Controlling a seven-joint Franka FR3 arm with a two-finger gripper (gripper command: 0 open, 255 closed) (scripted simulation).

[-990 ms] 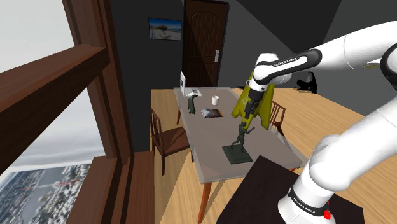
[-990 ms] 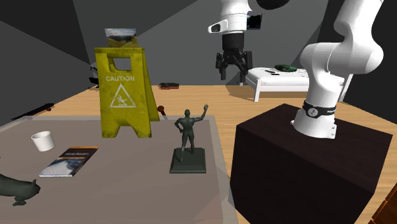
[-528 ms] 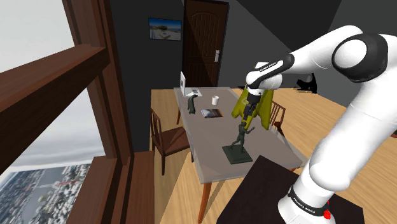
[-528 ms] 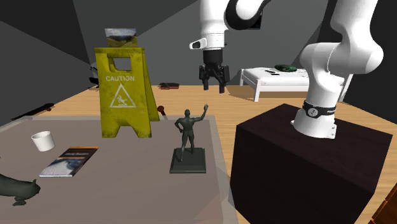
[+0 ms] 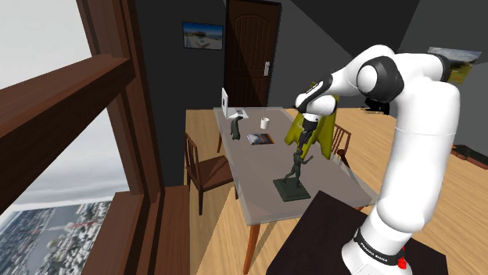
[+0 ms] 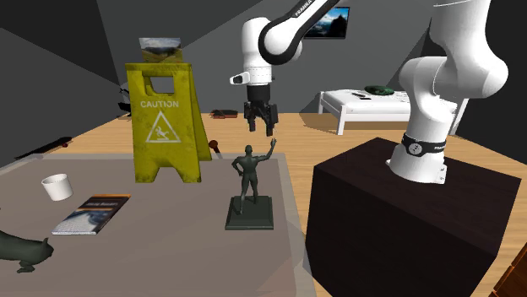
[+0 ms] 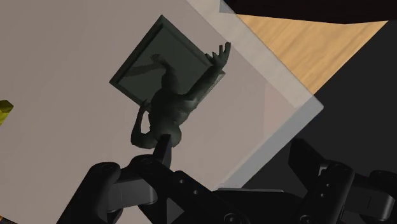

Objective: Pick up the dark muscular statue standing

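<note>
The dark muscular statue (image 6: 247,175) stands upright on its square base on the grey table (image 6: 169,253), one arm raised. It also appears near the table's close end (image 5: 296,167). My black gripper (image 6: 259,126) hangs open a short way above the statue's raised hand, touching nothing. In the shoulder view the gripper (image 5: 305,141) sits just over the statue, in front of the yellow sign. In the wrist view the statue (image 7: 173,105) lies ahead of my gripper (image 7: 232,151), nearer to one finger (image 7: 161,147) than to the other, with the fingers standing wide apart.
A yellow caution sign (image 6: 164,122) stands on the table behind the statue. A white cup (image 6: 57,186), a magazine (image 6: 93,213) and a dark animal figure (image 6: 20,251) lie farther along the table. The dark stand (image 6: 405,211) adjoins the table edge. Wooden chairs (image 5: 205,168) flank the table.
The gripper has swung toward the second exterior view's left and come down, ending closer above the statue's raised hand. The statue has not moved.
</note>
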